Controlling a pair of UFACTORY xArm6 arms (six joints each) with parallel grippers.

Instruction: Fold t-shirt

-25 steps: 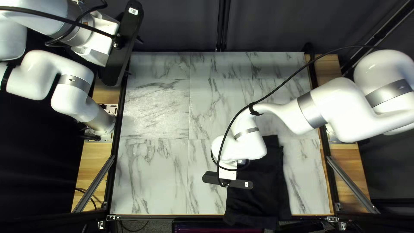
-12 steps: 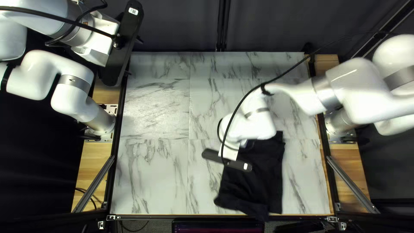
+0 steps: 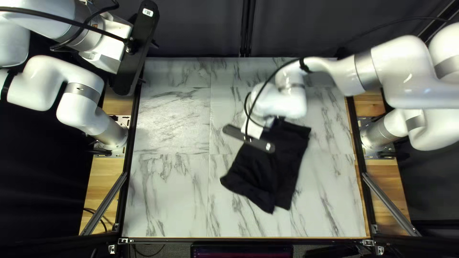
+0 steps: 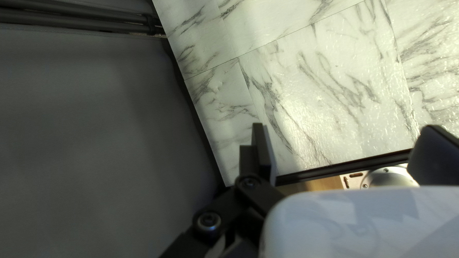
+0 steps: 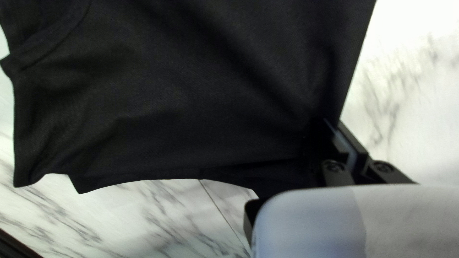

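"Black t-shirt (image 3: 272, 177), just right of the middle of the table (image 3: 167, 196) in the top left view: how far along are you?"

"Partway, I'd judge. Your right gripper (image 5: 332, 122) has it clamped near an edge; its layers overlap, but lie askew."

"And your left gripper (image 4: 345, 127)?"

"Jaws apart, holding nothing, well away. You probably have straightening and the last folds left."

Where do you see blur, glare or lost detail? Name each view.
Top left view: right arm blurred, left arm crisp. Left wrist view: glare whitens patches of the marble tabletop. Right wrist view: the black t-shirt loses detail, the marble tabletop beside it partly washed out.
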